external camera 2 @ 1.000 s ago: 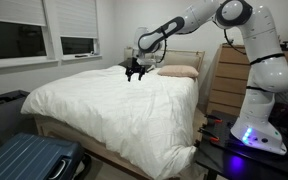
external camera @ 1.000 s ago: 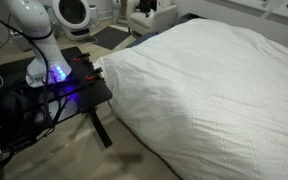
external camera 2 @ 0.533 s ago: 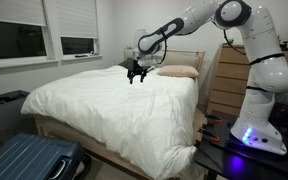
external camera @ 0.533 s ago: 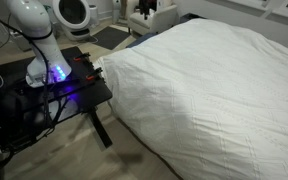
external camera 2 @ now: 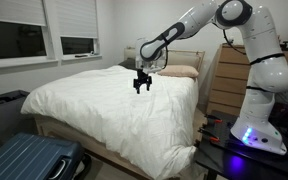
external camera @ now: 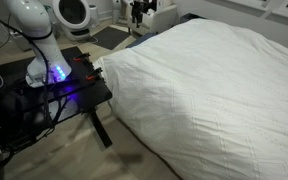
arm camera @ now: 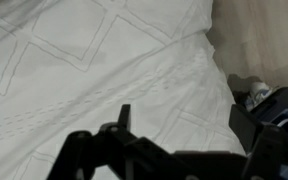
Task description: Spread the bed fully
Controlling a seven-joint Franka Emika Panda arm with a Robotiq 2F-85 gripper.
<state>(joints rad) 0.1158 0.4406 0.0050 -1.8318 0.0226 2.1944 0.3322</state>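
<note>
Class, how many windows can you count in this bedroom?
2: a wide window at the far left in an exterior view, and a smaller window just right of it. Others may be hidden.

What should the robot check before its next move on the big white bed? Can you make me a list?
1. The gripper is open with nothing in it: ok.
2. The gripper is over the large bed with a white quilted duvet: ok, it hangs near the foot end.
3. There is a gap between the gripper and the duvet: cannot tell.
4. The beige pillow is out of the way: ok, it lies apart from the gripper.
5. The duvet is smooth all over: not ok, wrinkles show in both exterior views.
6. The blue ribbed suitcase is away from the gripper: ok, it sits on the floor by the foot end.
</note>
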